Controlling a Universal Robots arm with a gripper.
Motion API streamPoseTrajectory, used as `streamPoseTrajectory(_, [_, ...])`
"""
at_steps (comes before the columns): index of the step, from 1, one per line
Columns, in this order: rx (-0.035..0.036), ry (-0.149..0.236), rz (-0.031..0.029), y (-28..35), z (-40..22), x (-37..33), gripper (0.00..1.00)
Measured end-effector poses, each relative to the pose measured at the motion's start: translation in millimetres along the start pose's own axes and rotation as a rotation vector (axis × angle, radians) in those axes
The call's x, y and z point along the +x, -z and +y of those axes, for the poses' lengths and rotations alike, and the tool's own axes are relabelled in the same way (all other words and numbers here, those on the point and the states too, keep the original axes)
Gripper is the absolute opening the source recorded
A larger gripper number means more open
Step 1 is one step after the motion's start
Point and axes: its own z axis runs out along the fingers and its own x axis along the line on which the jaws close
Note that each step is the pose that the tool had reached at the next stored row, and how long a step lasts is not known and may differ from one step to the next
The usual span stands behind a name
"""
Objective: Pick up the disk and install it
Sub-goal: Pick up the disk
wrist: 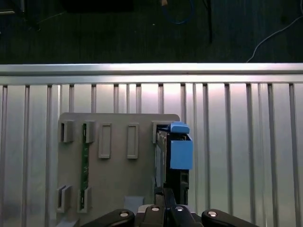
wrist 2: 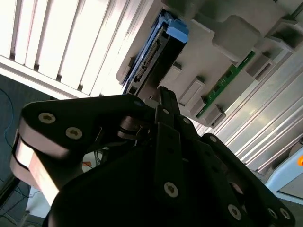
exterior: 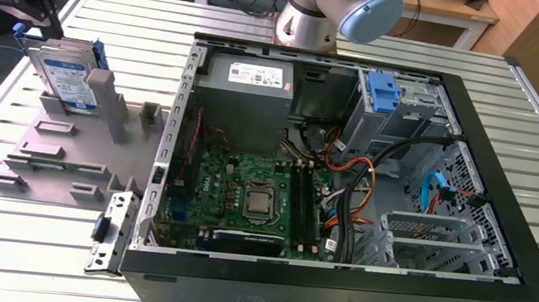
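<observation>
The disk (exterior: 65, 76) stands on edge in a slot of the grey holder (exterior: 66, 151) at the exterior view's left, its white-and-blue label facing forward and blue rails on its edges. My gripper (exterior: 50, 23) hangs just above the disk's upper far corner. In both wrist views the disk (wrist 2: 151, 52) (wrist: 173, 151) lies straight ahead of the gripper (wrist 2: 163, 92) (wrist: 164, 193). The dark fingers are pressed together with nothing between them, a short way from the disk's end.
The open computer case (exterior: 505, 223) lies at the exterior view's right, with a grey power supply (exterior: 247, 80) and a blue bracket (exterior: 383, 91) in its drive bay. A green memory stick (wrist: 85, 156) sits in the holder. The arm's base (exterior: 316, 11) stands behind the case.
</observation>
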Motion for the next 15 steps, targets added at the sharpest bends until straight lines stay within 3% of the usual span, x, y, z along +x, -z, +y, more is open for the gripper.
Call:
streamPoseTrajectory(6, [0.0016, -0.087, -0.0122, -1.5, -0.1, 0.1, 0.11])
streamPoseTrajectory(8, [0.0016, -0.11, -0.0191, -2.1, -0.1, 0.2, 0.11])
streamPoseTrajectory(10, [0.0008, -0.121, -0.0345, -2.6, -0.1, 0.1, 0.11])
streamPoseTrajectory(13, [-0.0021, -0.122, -0.0652, -3.2, -0.1, 0.1, 0.11])
streamPoseTrajectory(15, [-0.0021, -0.122, -0.0672, -3.7, -0.2, 0.0, 0.11])
